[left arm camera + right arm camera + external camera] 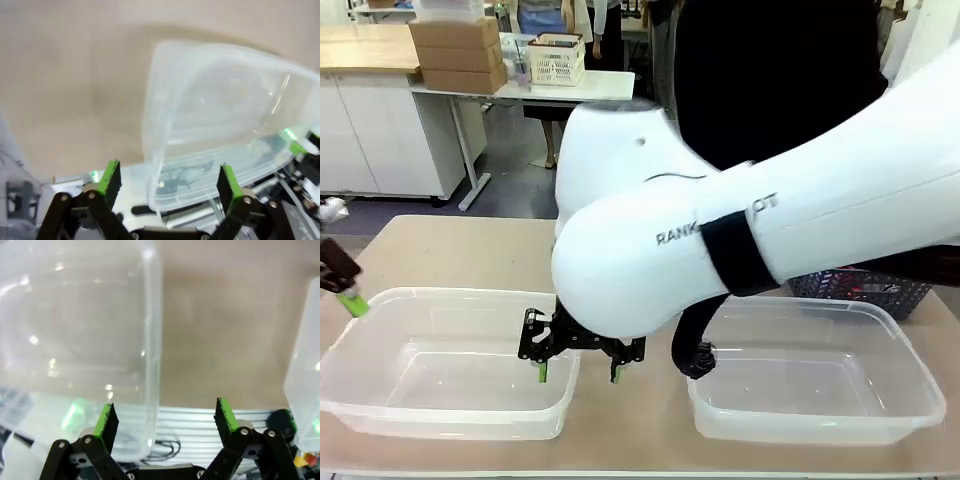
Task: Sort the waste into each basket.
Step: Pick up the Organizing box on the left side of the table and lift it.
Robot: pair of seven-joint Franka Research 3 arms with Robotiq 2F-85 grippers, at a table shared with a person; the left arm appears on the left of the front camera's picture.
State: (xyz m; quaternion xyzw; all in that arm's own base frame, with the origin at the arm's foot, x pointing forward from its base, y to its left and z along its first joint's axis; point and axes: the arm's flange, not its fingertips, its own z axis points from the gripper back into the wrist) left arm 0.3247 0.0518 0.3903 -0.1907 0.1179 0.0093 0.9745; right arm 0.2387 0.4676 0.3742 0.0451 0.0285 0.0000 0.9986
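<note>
Left tub [440, 420] and right tub [800, 428] sit side by side on the near counter [630, 432]. The right jaws hang apart at the left tub's near right corner. The left jaws, also apart, are at its left rim.

Looked like a robotics lab/workrm: big white robot arm [770, 230] over a beige worktable [450, 250], w/ cardboard boxes [460, 55] & a white crate [556, 58] on a white desk [520, 92] behind, plain cabinets [370, 135] alongside.
</note>
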